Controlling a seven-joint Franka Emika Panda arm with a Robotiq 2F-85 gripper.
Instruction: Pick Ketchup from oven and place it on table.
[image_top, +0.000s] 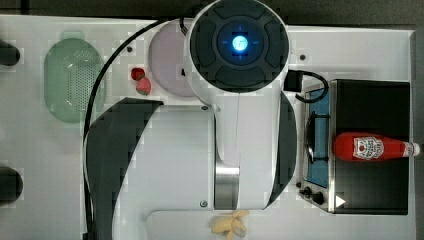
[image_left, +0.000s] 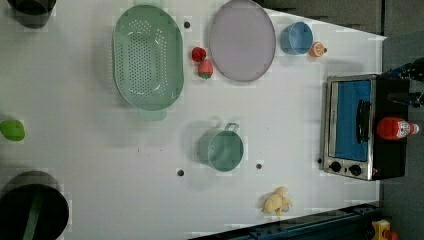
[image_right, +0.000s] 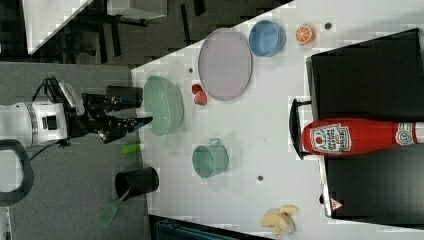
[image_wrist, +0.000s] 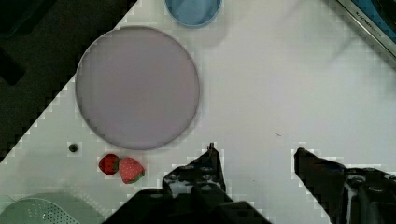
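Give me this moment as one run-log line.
phase: not yet approached | gripper: open, empty, above table | Ketchup: lying on top of oven | oven door: shut

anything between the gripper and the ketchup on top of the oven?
Nothing visible. The Ketchup lies on its side on the oven roof with nothing over or around it. The gripper hangs open and empty above bare table, with the purple plate and strawberries off to one side.
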